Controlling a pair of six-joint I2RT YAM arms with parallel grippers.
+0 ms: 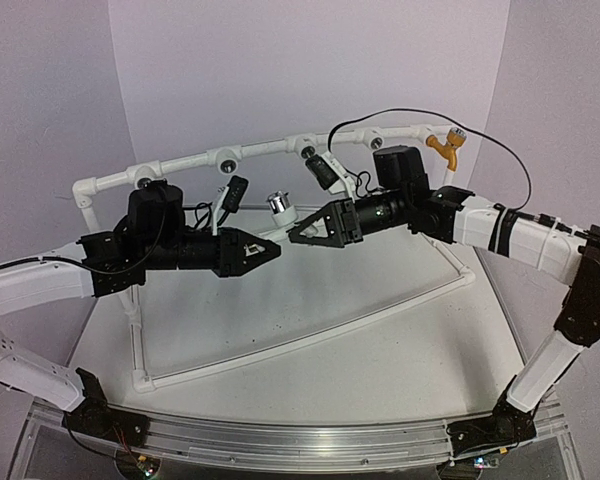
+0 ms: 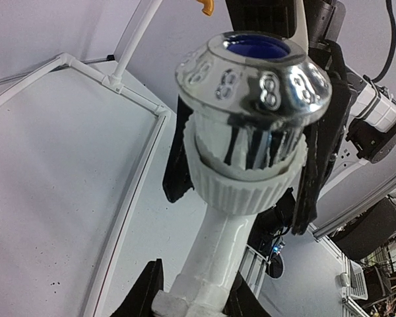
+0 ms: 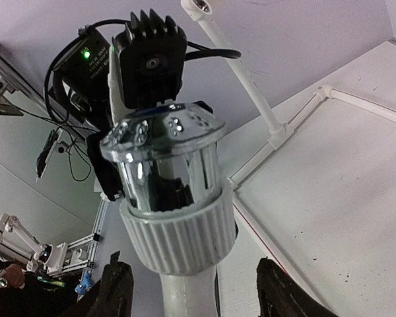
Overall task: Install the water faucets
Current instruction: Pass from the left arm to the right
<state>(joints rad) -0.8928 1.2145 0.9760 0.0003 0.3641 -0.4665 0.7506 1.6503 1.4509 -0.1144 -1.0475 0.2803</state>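
Left hand is clamped narrow on the stem of the white plastic faucet, w/ ribbed collar and blue-centred chrome knob pointing up. It holds the faucet in mid-air above the table, just in front of the white pipe frame. Prob. reason: a grip low on the stem leaves collar + knob free for the other arm.

Right hand faces it from the opp. side, jaws apart. One finger stands each side of the stem w/ a gap showing, so it straddles the faucet and isn't gripping it as far as visible. Looks like a handover or re-grip to aim the faucet at a socket; can't tell which.

Yellow-orange plastic faucet already sits on the frame's far right end, so one of two seems done.

Around:
- Dark round sockets sit along the top rail, behind the hands.
- Small black wrist cameras stick up on white brackets from the hands, likely snag points.
- A black cable loops over the right end, near the yellow-orange faucet.
- Both wrists crowd close together, so there's little room to swing.
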